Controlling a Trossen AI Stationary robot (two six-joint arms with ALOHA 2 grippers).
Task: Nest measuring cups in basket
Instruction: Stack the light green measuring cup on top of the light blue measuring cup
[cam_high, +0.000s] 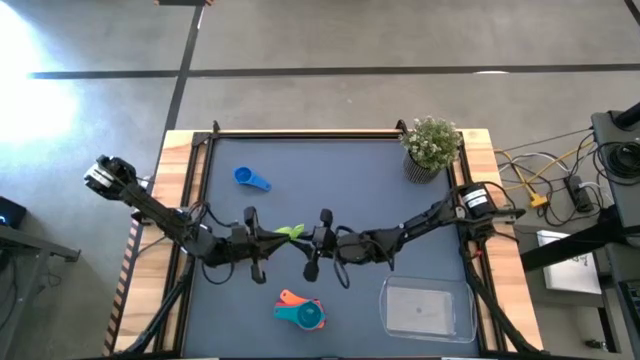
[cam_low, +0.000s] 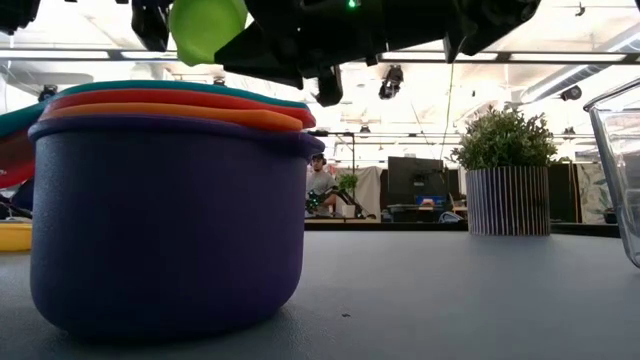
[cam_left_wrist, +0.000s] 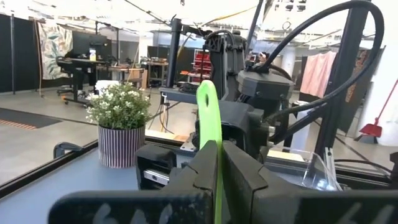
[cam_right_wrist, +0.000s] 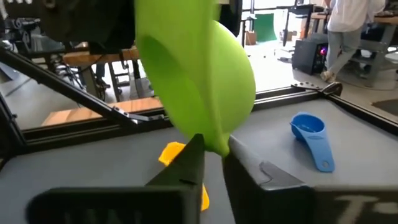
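The green measuring cup (cam_high: 291, 232) hangs in the air over the table's middle, between my two grippers, and shows high up in the low view (cam_low: 205, 25). My left gripper (cam_high: 268, 237) is on its left and my right gripper (cam_high: 308, 238) on its right; both are shut on it. A stack (cam_high: 300, 311) of purple (cam_low: 165, 230), orange, red and teal cups stands on the table near the front edge. The blue cup (cam_high: 251, 179) lies far left on the table. A yellow cup (cam_right_wrist: 176, 153) lies on the table below the green one. The clear basket (cam_high: 428, 308) sits front right. My left gripper (cam_left_wrist: 219, 146) pinches the green cup's flat handle (cam_left_wrist: 208, 115) between its two fingers, coming level from the table's left. The handle shows edge-on and sticks out past the fingertips. The cup is lifted clear of the table. My right gripper (cam_right_wrist: 214, 152) has the lower edge of the green cup's bowl (cam_right_wrist: 211, 134) between its two fingertips, coming from the table's right. The bowl rises beyond the fingers, clear of the table. Which finger is inside the bowl cannot be told.
A small potted plant (cam_high: 432, 148) stands at the far right corner. A raised black metal frame (cam_high: 300, 131) borders the dark table top. A person (cam_low: 318, 180) sits in the room far behind the table.
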